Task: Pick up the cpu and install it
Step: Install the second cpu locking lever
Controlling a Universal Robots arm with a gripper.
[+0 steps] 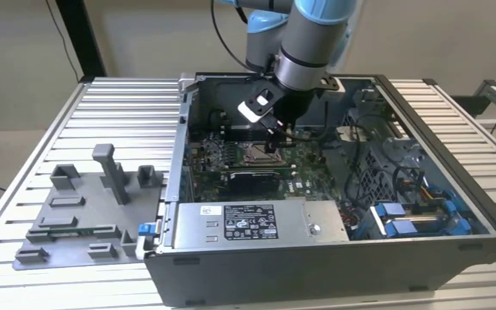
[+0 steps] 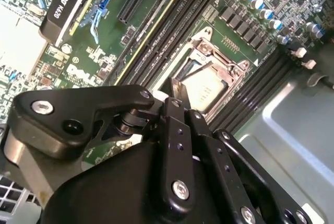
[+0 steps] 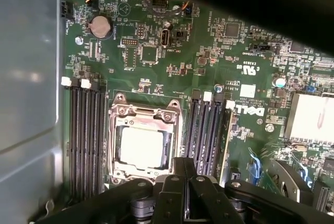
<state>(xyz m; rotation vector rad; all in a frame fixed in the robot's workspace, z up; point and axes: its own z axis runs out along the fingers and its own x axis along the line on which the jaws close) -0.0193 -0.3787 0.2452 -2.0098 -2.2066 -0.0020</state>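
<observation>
So the cpu (image 3: pixel 142 148) looks like it's already sitting in the socket (image 3: pixel 143 143) on the motherboard (image 3: pixel 172 62), pale metal top facing up, flat inside the metal frame. In both wrist views it reads as seated level rather than propped on an edge, though I can't confirm from here that it's fully dropped in.

The hand (image 3: pixel 183 174) is right above the socket's edge, and in the first wrist view its fingers (image 3: pixel 182 169) are drawn together with nothing visible between them, so I'd call it narrow and empty. In the exterior view the hand (image 1: pixel 276 135) hangs inside the computer case (image 1: pixel 334 258), just above the socket (image 1: pixel 257 154).

Judging by that, the pick and place part seems done. What's left, as far as I can tell, is closing up the socket: the frame looks open around the chip, and a thin lever (image 2: pixel 195 71) stands up at about 10 o'clock from the chip in the second wrist view.

Orientation: it's square, so there's no real long axis. Its edges run parallel to the memory slots (image 3: pixel 86 140) flanking it at 3 and 9 o'clock in the first wrist view. The grey fixture (image 1: pixel 84 219) sits on the surface (image 1: pixel 127 106), right beside the case.
</observation>
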